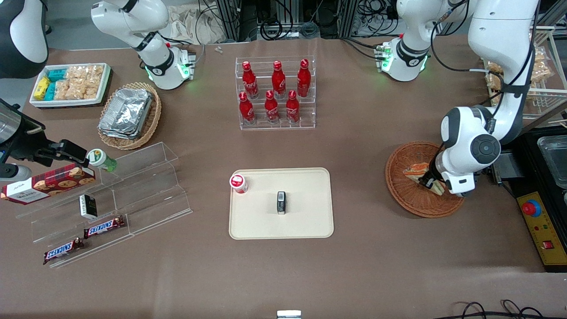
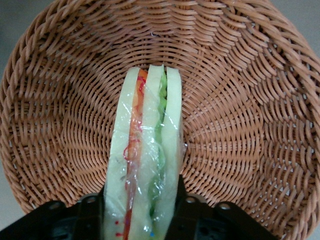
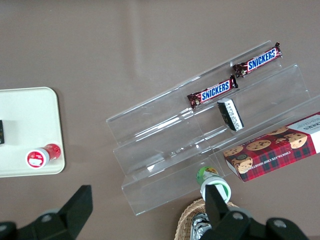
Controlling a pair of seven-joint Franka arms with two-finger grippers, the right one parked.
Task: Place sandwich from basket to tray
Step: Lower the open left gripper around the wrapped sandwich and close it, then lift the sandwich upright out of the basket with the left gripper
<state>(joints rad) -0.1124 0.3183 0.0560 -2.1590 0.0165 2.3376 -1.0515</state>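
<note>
Tray [image 1: 310,226] nearest camera, well apart from basket [image 1: 401,195] at working arm's end; gripper [image 2: 142,212] down in basket, fingers [image 2: 92,212] clamped on sandwich [image 2: 145,165] edges; risk: slick wrap slipping or soft bread crushing on lift.

— What can we not see well here?
— In the front view the arm's wrist covers most of the gripper [image 1: 432,182], one end of the sandwich [image 1: 416,170] and part of the basket [image 1: 401,186].
— And from the wrist?
— The picture's edge cuts the sandwich [image 2: 145,165], and the basket [image 2: 260,125] rim too. The small black thing [image 1: 281,202] on the tray [image 1: 310,223] is too small for us to name.
</note>
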